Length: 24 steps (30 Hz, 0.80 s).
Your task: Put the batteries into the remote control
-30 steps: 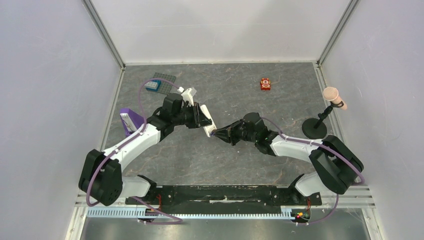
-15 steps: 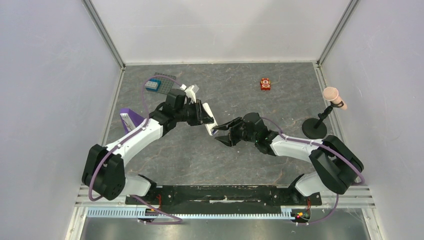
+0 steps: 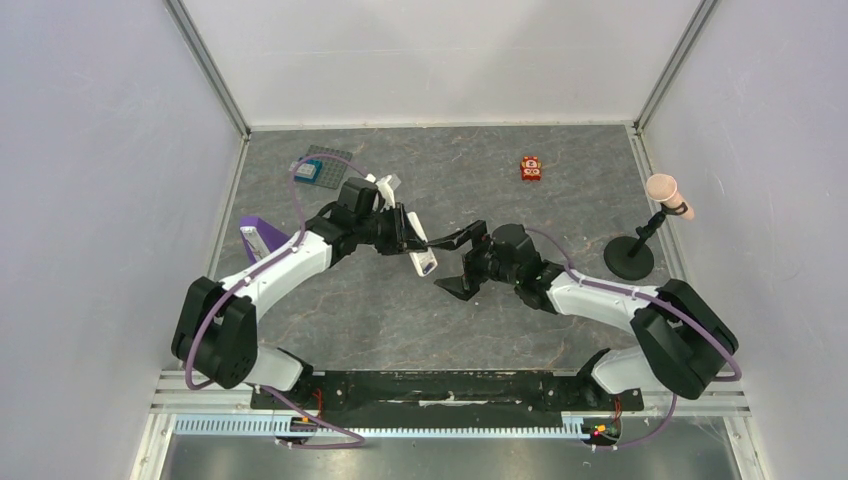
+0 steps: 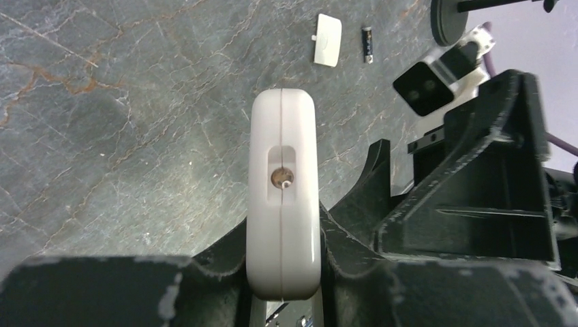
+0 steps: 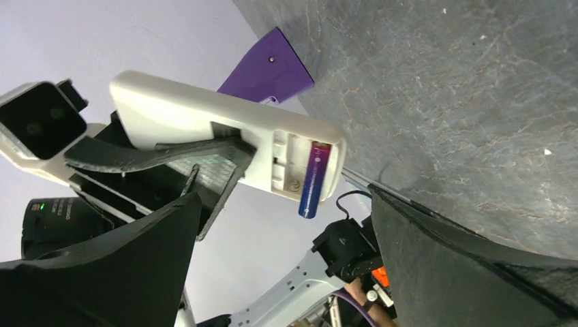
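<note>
My left gripper (image 3: 404, 236) is shut on the white remote control (image 3: 422, 258), holding it above the table. In the left wrist view the remote (image 4: 283, 204) stands end-on between the left gripper's (image 4: 283, 276) jaws. The right wrist view shows the remote's (image 5: 218, 139) open compartment with a bluish-purple battery (image 5: 313, 178) in it, its lower end sticking out past the edge. My right gripper (image 5: 286, 272) is wide open just in front of it, holding nothing; from above, this gripper (image 3: 452, 263) faces the remote's end. A dark battery (image 4: 367, 44) lies on the table beside a small white cover (image 4: 328, 49).
A red-orange toy block (image 3: 531, 168) lies at the back. A black round-based stand (image 3: 630, 257) with a beige head (image 3: 667, 192) is at the right. A purple stand (image 3: 255, 240) and a grey plate with a blue block (image 3: 318, 165) are at the left.
My right gripper has opened wide and let go of the bluish-purple battery, which stays in the remote. The left arm has shifted the remote slightly.
</note>
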### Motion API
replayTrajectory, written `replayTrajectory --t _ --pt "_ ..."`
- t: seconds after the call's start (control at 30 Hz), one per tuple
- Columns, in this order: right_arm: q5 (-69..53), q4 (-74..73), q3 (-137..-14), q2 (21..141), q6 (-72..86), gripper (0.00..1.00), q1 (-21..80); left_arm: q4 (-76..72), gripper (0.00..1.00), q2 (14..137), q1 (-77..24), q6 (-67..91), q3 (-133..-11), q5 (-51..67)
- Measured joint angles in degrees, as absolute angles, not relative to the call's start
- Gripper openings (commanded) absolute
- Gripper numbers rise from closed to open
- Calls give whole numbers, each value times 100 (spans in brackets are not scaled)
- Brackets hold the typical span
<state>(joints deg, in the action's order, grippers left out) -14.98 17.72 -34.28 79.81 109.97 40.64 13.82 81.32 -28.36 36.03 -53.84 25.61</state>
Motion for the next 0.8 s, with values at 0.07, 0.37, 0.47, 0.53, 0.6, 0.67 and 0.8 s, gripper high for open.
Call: replayTrajectory --t 0.07,0.37,0.47,0.53,0.6,0.67,0.8 --pt "-1570 1765 -3444 7942 10735 98 4027 1439 2 8173 -2836 3603 -5402 2567" --pt "-1817 1546 -3485 7651 9080 98 3848 1492 2 8226 -2836 3662 -5483 2777" --pt "-1964 1527 -3507 7564 8302 98 3793 1533 2 8252 -2836 3664 -5531 2947" --pt "-2078 1529 -3507 7463 7791 98 3760 1577 2 8283 -2836 3667 -5579 3085" --pt "-2191 1533 -3507 7332 7279 98 3743 1614 2 8289 -2836 3697 -5590 3236" --pt "-2292 1476 -3529 7236 6803 98 3732 1645 2 8296 -2836 3728 -5599 3395" --pt "-2484 1127 -3704 7216 5881 98 3732 1667 2 8412 -2836 3881 -5706 3791"
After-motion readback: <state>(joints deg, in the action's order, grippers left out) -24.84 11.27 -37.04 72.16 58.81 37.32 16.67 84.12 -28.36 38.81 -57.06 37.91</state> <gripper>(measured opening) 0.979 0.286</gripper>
